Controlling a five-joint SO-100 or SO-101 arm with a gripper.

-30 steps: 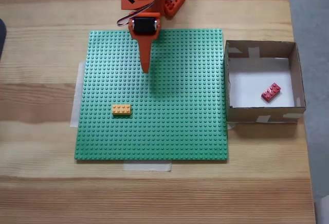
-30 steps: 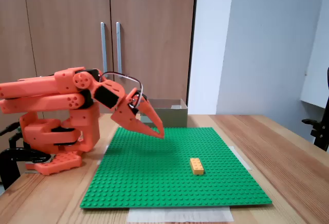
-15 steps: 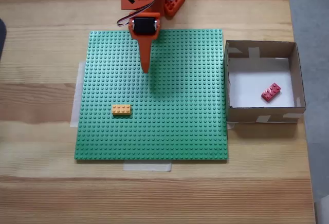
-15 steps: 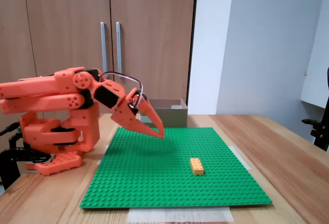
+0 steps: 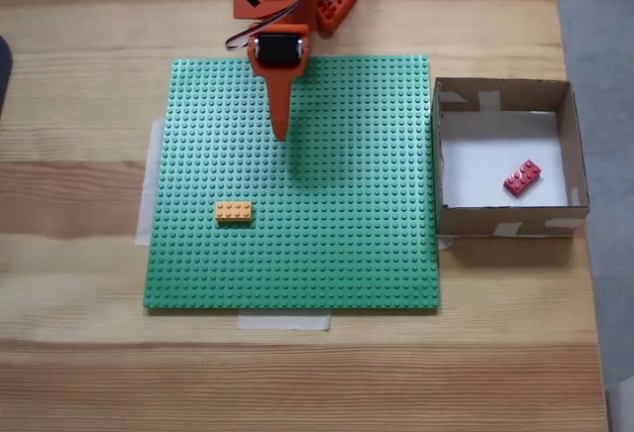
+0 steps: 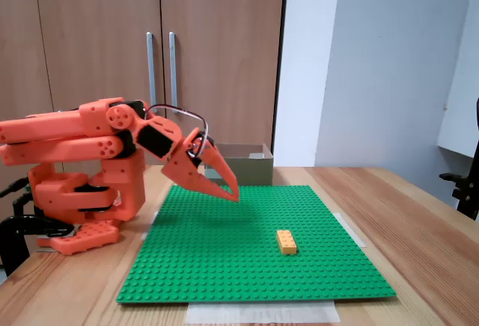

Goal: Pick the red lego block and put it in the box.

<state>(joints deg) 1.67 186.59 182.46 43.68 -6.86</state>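
Observation:
The red lego block (image 5: pixel 522 177) lies on the white bottom of the box (image 5: pixel 437 155), toward its right side, in the view from above. In the side view the box (image 6: pixel 243 161) stands behind the arm and the block is hidden by its wall. My orange gripper (image 5: pixel 279 135) hovers over the upper middle of the green baseplate (image 5: pixel 337 234), far left of the box. Its fingers are together and hold nothing. From the side, the gripper (image 6: pixel 233 194) points down to the right, just above the plate.
A yellow-orange brick (image 5: pixel 234 212) sits on the baseplate's lower left part, also seen as the yellow-orange brick (image 6: pixel 286 241) in the side view. The arm's orange base (image 6: pixel 82 199) stands at the plate's far edge. Wooden table (image 5: pixel 79 333) surrounds the plate.

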